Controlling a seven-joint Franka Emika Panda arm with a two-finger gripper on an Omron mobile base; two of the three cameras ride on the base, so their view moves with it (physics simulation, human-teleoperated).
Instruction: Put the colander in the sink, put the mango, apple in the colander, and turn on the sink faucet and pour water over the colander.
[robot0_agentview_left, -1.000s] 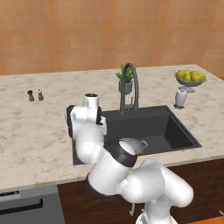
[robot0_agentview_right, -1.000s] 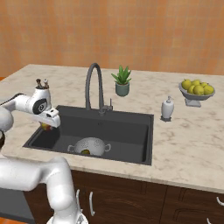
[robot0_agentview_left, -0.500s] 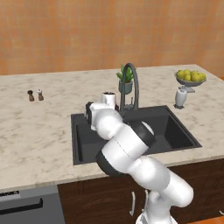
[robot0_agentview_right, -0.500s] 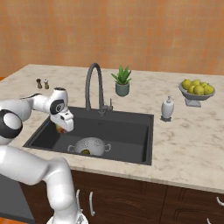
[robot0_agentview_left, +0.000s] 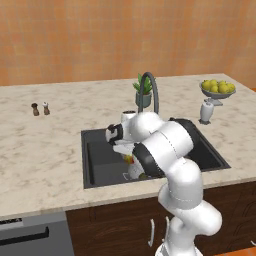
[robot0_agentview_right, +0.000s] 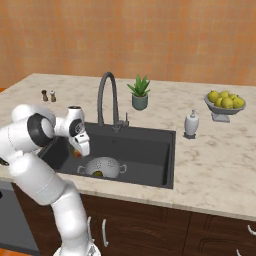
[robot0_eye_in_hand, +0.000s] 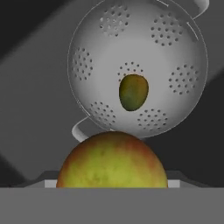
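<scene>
The silvery perforated colander (robot0_eye_in_hand: 175, 52) (robot0_agentview_right: 106, 164) rests on the floor of the dark sink (robot0_agentview_right: 145, 152) (robot0_agentview_left: 100, 159), toward its front middle. Inside it lies the olive-green mango (robot0_eye_in_hand: 133, 92) (robot0_agentview_right: 98, 173). My gripper (robot0_agentview_right: 79, 150) hangs over the basin just left of and above the colander, shut on the apple (robot0_eye_in_hand: 113, 161) (robot0_agentview_right: 77, 154). In the hand view the blushed yellow-green fruit hides the fingertips and sits just short of the colander's rim. My own arm covers most of the colander in the left base view. The gooseneck faucet (robot0_agentview_right: 107, 95) (robot0_agentview_left: 150, 89) stands behind the basin; no water runs.
A potted plant (robot0_agentview_right: 139, 93) stands behind the faucet. A soap dispenser (robot0_agentview_right: 191, 123) and a stemmed bowl of yellow-green fruits (robot0_agentview_right: 224, 101) sit right of the sink. Two small shakers (robot0_agentview_right: 48, 95) stand at the far left. The counter's front edge runs close below the sink.
My arm has swung from the sink's left edge rightward and down into the basin, carrying the apple up to the colander. The colander and mango have stayed put.
</scene>
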